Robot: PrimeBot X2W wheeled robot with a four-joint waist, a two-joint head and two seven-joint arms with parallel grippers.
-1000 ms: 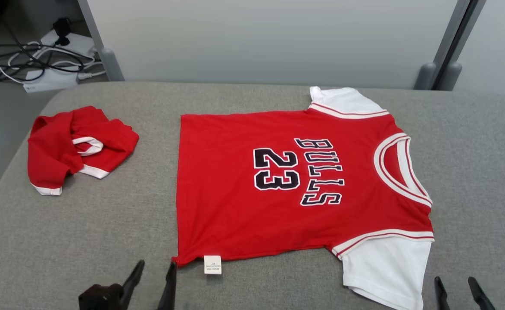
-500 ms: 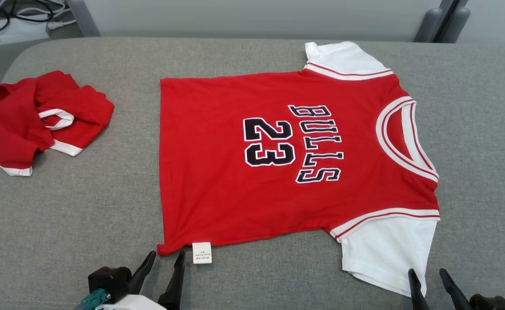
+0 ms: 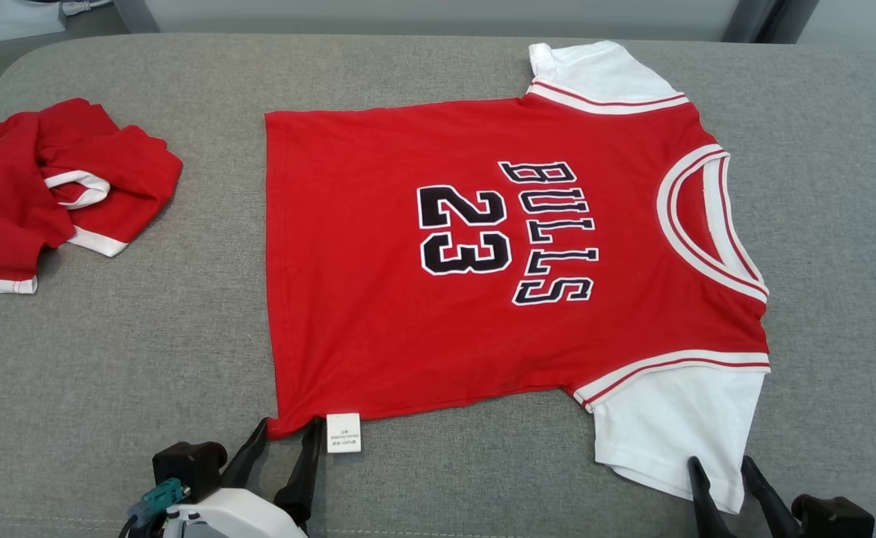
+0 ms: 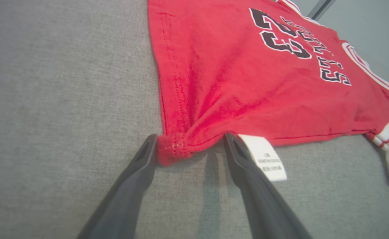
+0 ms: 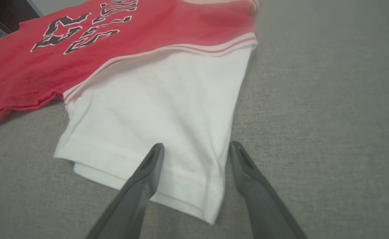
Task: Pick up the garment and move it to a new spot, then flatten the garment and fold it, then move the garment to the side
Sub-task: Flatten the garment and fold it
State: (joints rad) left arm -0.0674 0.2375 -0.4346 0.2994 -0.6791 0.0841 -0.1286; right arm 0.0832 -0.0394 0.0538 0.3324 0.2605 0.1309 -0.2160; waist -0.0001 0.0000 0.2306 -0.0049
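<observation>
Red jersey (image 3: 378, 299) flat; left gripper (image 3: 288, 424) spread around hem corner (image 4: 173, 149), right gripper (image 3: 720, 462) spread over sleeve cuff (image 5: 188, 186). Should pinch both together, lift evenly.

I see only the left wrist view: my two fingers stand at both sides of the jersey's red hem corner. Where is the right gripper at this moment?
Observer: The right gripper is open at the near white sleeve, at its outer corner.
Operator: Are both its fingers over the sleeve?
Observer: No. One finger is over the hem; the other is over the grey surface, beside the sleeve's edge.
Operator: Does anything else lie there?
Observer: Yes. A crumpled red garment lies apart, to the left of the jersey.
</observation>
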